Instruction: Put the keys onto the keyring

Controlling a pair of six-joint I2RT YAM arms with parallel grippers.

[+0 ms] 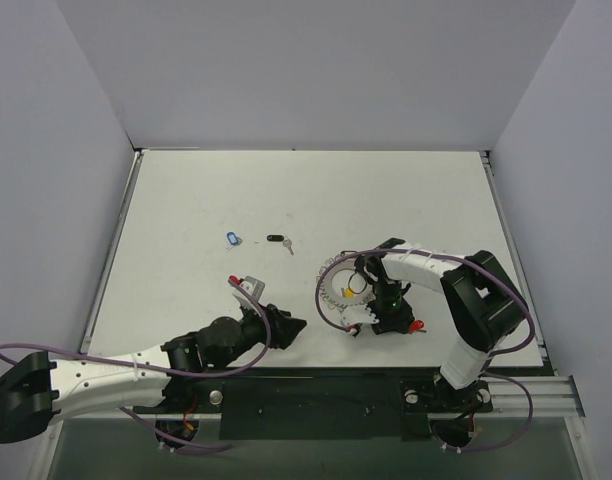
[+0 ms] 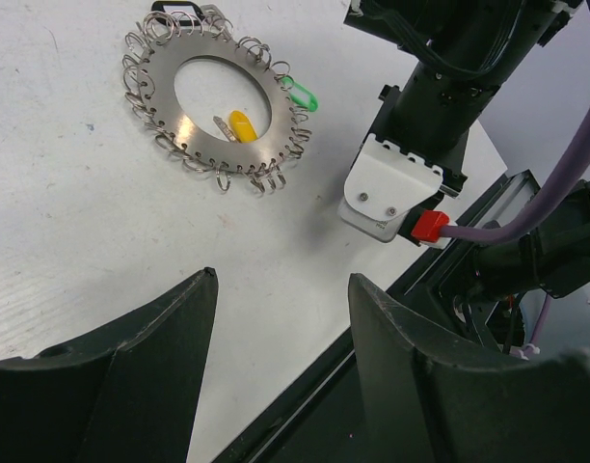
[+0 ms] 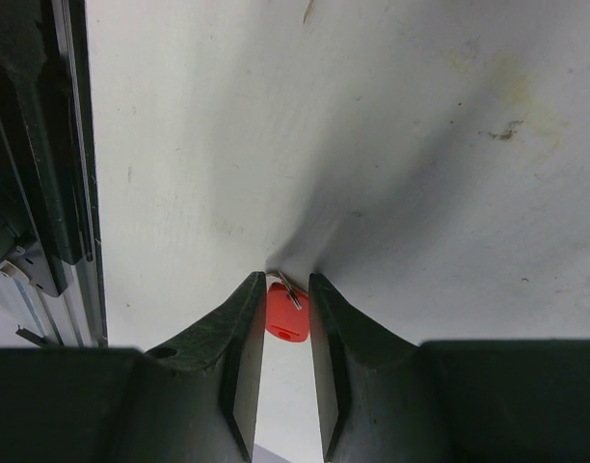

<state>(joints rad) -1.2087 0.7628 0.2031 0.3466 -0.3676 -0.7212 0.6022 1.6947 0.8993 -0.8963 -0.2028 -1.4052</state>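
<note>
The keyring [image 2: 184, 121], a flat silver ring rimmed with wire loops, lies on the white table; the right arm partly covers it in the top view [image 1: 329, 290]. A yellow key [image 2: 243, 125] lies in its open centre and a green key [image 2: 302, 95] sits at its rim. My right gripper [image 3: 287, 280] points down at the table to the right of the keyring, closing on a red key [image 3: 285, 313], which also shows in the top view [image 1: 417, 326]. My left gripper [image 2: 281, 280] is open and empty, left of the keyring near the table's front edge [image 1: 294, 326].
A blue key [image 1: 233, 238] and a black key [image 1: 277, 239] lie apart further back on the table. A small red-and-grey piece [image 1: 248, 284] is fixed to the left wrist. The black front rail [image 2: 305, 405] runs just under the left gripper. Grey walls enclose the table.
</note>
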